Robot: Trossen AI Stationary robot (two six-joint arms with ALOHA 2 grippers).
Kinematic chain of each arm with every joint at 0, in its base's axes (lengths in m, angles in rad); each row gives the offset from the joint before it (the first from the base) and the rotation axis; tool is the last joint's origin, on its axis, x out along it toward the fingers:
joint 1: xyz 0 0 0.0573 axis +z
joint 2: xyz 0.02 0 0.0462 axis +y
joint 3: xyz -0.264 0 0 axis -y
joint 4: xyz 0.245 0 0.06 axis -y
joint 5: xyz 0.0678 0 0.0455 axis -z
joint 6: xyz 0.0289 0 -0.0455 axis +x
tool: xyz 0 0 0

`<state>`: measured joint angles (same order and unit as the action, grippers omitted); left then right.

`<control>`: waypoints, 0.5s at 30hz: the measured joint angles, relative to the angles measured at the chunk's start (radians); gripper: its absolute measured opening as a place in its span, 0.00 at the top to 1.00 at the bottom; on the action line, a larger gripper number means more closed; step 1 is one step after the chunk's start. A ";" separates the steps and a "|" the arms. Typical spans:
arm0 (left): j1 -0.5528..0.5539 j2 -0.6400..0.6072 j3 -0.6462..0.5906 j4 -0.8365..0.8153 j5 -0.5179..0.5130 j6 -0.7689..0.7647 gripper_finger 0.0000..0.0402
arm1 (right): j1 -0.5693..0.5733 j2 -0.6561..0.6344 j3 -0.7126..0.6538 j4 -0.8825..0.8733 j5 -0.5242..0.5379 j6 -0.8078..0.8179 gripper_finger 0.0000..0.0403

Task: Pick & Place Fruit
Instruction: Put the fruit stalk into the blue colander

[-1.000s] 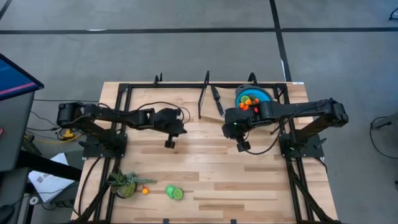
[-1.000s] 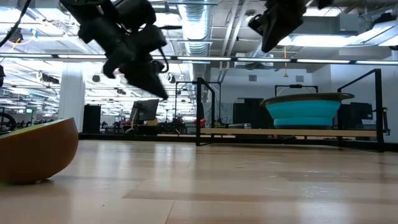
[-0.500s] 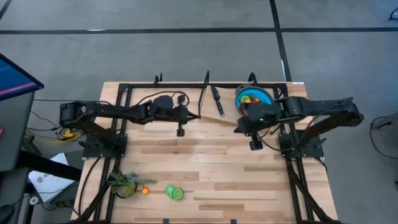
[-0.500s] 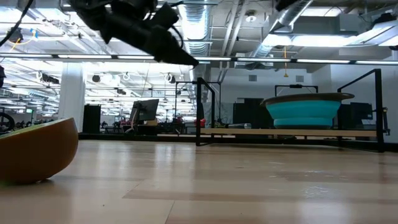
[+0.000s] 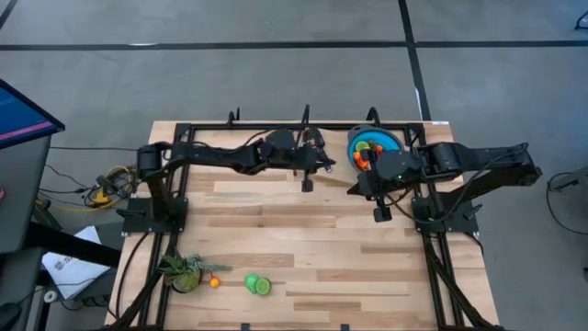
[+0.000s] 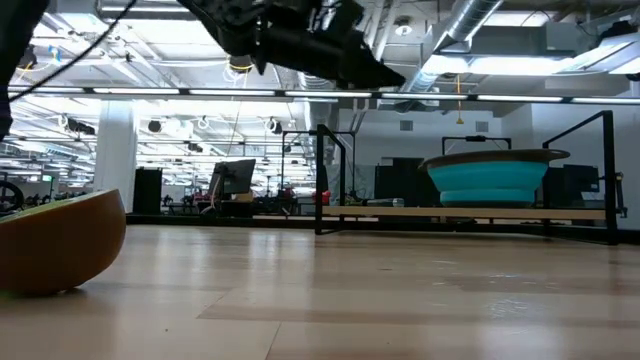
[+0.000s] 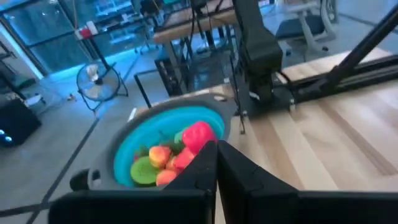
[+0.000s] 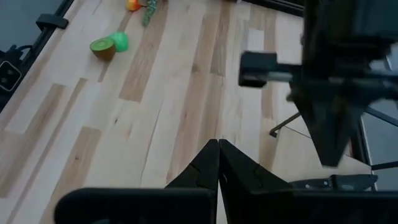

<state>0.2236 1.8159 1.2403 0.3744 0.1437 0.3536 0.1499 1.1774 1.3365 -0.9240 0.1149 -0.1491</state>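
Plastic-looking toy fruit (image 5: 258, 285) lay loose well apart from both pincers; more filled the blue bowl (image 7: 124, 152) just ahead of the left gripper (image 7: 216, 149). Both it and the right gripper (image 8: 218, 147) were shut, empty. The pieces likely handled light, stiff, slippery: grip across the middle.

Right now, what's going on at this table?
Neither arm holds anything. The left gripper is shut and empty, reaching across the back of the table toward the blue bowl, which already holds a pile of fruit. The right gripper is shut too, raised over the table just in front of the bowl. A few fruit are left near the front left corner beside the plant.
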 joint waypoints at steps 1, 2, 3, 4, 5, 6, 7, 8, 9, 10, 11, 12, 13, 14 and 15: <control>0.004 0.024 0.019 0.005 0.001 0.000 1.00 | 0.001 0.001 0.000 0.000 0.000 0.001 1.00; 0.007 0.052 0.043 0.030 0.008 0.000 1.00 | 0.002 0.001 0.000 0.001 0.000 0.001 1.00; 0.012 0.075 0.061 0.047 0.018 -0.006 1.00 | 0.005 0.001 0.000 0.003 0.000 0.001 1.00; 0.018 0.099 0.078 0.058 0.030 -0.015 1.00 | 0.009 0.001 0.000 0.004 0.000 0.000 1.00; 0.021 0.126 0.102 0.094 0.041 -0.022 1.00 | 0.013 0.001 0.000 0.007 -0.001 0.001 1.00; 0.028 0.149 0.114 0.106 0.047 -0.031 1.00 | 0.018 0.000 0.000 0.012 -0.001 0.000 1.00; 0.032 0.177 0.136 0.133 0.059 -0.041 1.00 | 0.021 0.000 0.000 0.017 -0.001 0.001 1.00; 0.035 0.203 0.158 0.154 0.066 -0.050 1.00 | 0.024 0.000 0.000 0.026 -0.001 0.001 1.00; 0.039 0.230 0.178 0.158 0.075 -0.052 1.00 | 0.027 0.000 0.000 0.029 -0.001 0.001 1.00; 0.042 0.256 0.206 0.172 0.084 -0.053 1.00 | 0.030 0.000 0.000 0.029 -0.001 0.001 1.00; 0.042 0.281 0.228 0.169 0.087 -0.053 1.00 | 0.033 0.000 0.000 0.030 -0.001 0.001 1.00; 0.043 0.308 0.256 0.174 0.091 -0.053 1.00 | 0.034 0.000 0.000 0.032 -0.001 0.001 1.00; 0.042 0.330 0.278 0.173 0.090 -0.053 1.00 | 0.034 0.000 0.000 0.034 -0.001 0.002 1.00; 0.042 0.356 0.304 0.172 0.092 -0.052 1.00 | 0.034 0.000 0.000 0.041 -0.002 0.002 1.00; 0.042 0.376 0.325 0.174 0.090 -0.053 1.00 | 0.034 0.000 0.000 0.046 -0.001 0.004 1.00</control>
<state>0.2653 2.1915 1.5658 0.5488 0.2338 0.3008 0.1841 1.1778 1.3361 -0.8783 0.1139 -0.1446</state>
